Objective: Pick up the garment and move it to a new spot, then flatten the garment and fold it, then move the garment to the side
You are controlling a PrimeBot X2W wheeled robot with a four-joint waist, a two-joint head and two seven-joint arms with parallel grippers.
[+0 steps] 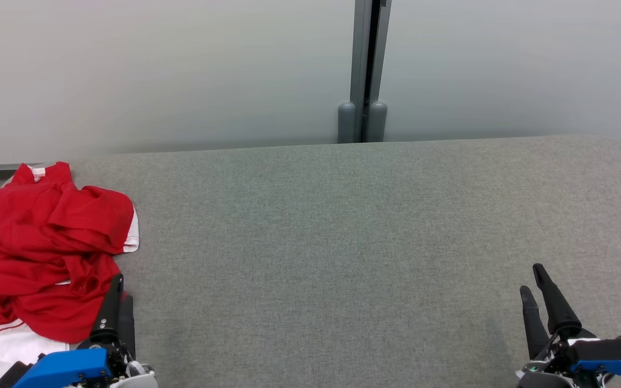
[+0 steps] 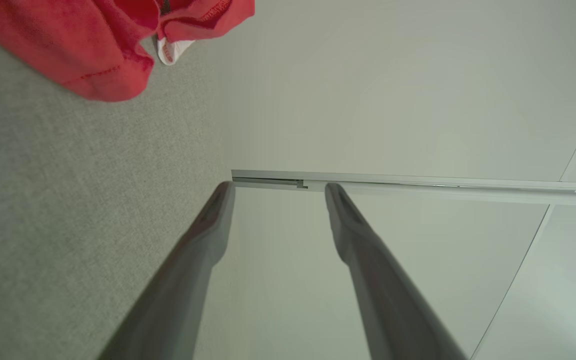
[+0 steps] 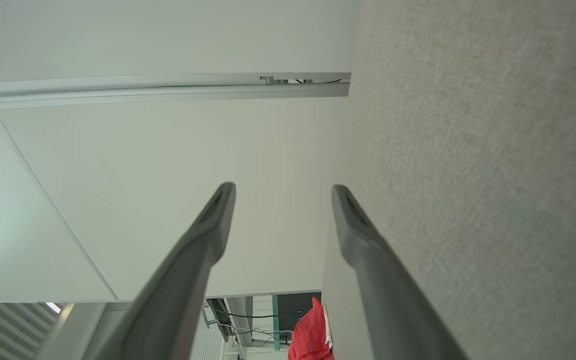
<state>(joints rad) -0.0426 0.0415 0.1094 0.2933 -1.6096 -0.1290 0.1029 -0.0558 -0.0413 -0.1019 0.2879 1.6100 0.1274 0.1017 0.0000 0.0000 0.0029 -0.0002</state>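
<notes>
The grey felt-covered table takes up most of the head view, one broad surface running to a pale wall with a single grey post; its bare middle looks like the sensible place to spread cloth flat. There is one garment, red with white trim, crumpled in a heap at the table's left end and reaching that view's left border; it seems to be at its starting spot, with the pick-up not yet begun. There are two grippers, each with two dark fingers, four fingers in all. The left gripper sits low just beside the garment's near right edge, probably because it is the closer one for the first grasp; its jaws are spread wide with nothing between them, as the left wrist view confirms. The right gripper waits well apart at the lower right over bare felt, jaws likewise fully spread and empty, likely parked until a second corner needs holding.
</notes>
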